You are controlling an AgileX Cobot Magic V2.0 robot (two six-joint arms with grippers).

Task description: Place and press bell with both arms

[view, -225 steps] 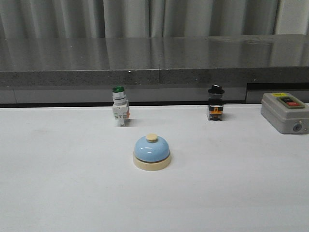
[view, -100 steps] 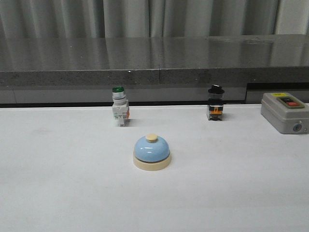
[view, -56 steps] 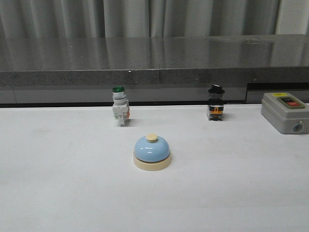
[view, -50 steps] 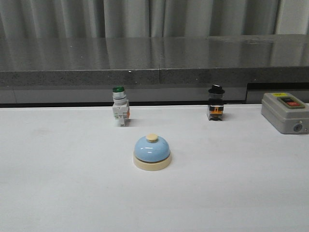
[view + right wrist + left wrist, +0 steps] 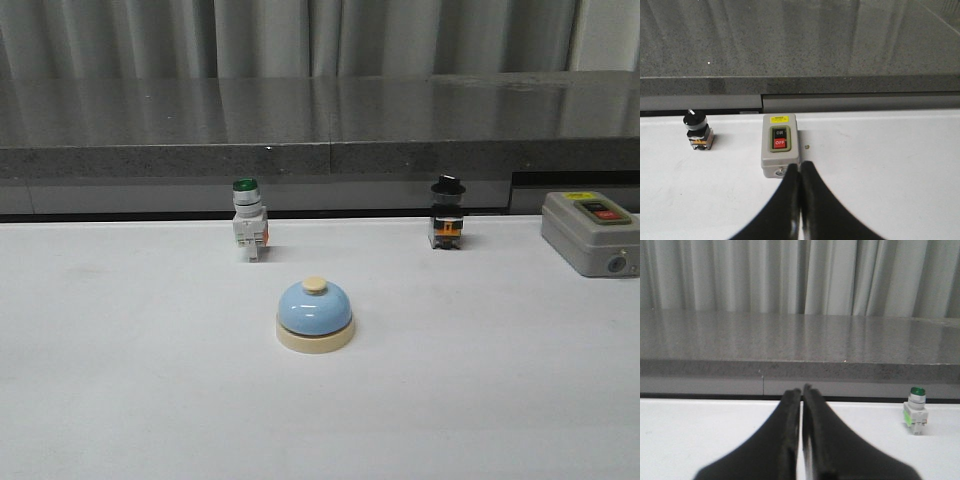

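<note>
The light-blue dome bell (image 5: 314, 314) with a cream base and cream button stands upright on the white table (image 5: 120, 380), near the middle. No arm or gripper shows in the front view. My left gripper (image 5: 802, 390) is shut and empty, above the table to the left of the green-capped switch (image 5: 916, 409); the bell is out of its view. My right gripper (image 5: 799, 166) is shut and empty, its tips just before the near end of the grey ON/OFF box (image 5: 780, 144); the bell is out of its view too.
A white green-capped push-button switch (image 5: 248, 231) stands behind the bell on the left. A black knob switch (image 5: 447, 212), also in the right wrist view (image 5: 696, 129), stands back right. The grey box (image 5: 590, 232) sits far right. A dark stone ledge (image 5: 320, 130) runs behind.
</note>
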